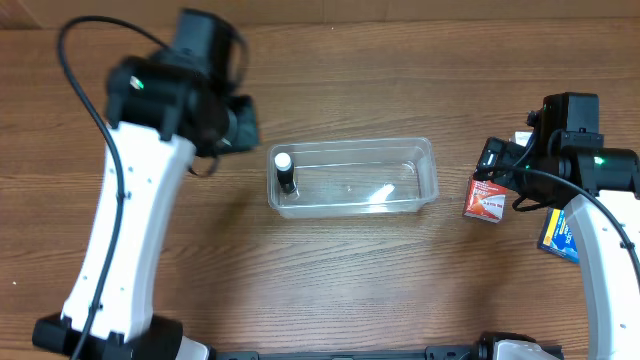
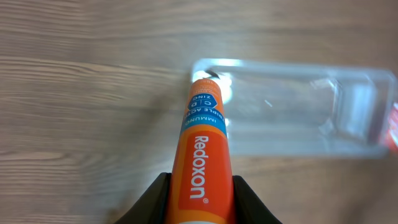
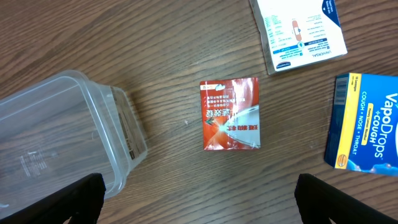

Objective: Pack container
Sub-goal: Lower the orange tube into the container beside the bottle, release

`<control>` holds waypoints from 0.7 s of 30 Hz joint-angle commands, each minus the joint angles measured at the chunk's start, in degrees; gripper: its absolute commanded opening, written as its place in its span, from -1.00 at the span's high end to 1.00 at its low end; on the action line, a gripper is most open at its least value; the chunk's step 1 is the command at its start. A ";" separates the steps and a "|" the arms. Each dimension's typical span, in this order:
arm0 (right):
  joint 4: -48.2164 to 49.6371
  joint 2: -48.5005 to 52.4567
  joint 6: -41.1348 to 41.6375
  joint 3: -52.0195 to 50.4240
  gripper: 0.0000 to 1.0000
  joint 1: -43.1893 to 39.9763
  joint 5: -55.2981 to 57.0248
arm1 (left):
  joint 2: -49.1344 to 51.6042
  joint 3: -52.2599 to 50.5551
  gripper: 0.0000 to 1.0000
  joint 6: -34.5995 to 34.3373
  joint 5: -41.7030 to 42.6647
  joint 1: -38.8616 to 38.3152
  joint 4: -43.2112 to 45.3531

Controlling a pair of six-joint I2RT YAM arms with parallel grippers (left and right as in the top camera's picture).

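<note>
Left gripper [image 2: 201, 180] clamps an orange Redoxon tube [image 2: 205, 140] beside the clear container [image 1: 350, 146] at mid-table; it should clear the rim and lie lengthwise past the small bottle [image 1: 285, 172]. Right gripper [image 3: 208, 200] hangs spread over a red box [image 3: 230, 114].
</note>
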 commanded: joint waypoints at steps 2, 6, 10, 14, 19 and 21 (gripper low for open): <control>0.31 -0.46 0.07 1.51 -1.00 -0.31 -0.28 | 0.81 -3.96 0.92 -6.05 -3.78 -9.31 0.92; 0.22 -0.46 0.07 1.51 -1.00 -0.31 -0.31 | 0.83 -12.28 0.92 -9.73 -6.40 -13.18 4.94; 0.15 -0.46 0.09 1.51 -1.00 -0.31 -0.59 | 0.85 -20.22 0.84 -9.84 -6.45 -12.90 11.39; 0.07 -0.46 0.04 1.51 -1.00 -0.31 -1.16 | 1.70 -26.23 0.78 -9.14 -6.45 -11.50 16.50; 0.09 -0.46 0.04 1.51 -1.00 -0.31 -1.14 | 4.59 -28.20 0.77 -8.72 -6.43 -9.53 18.03; 0.09 -0.46 0.04 1.51 -1.00 -0.31 -1.16 | 5.95 -28.20 0.76 -8.11 -6.10 -9.29 18.34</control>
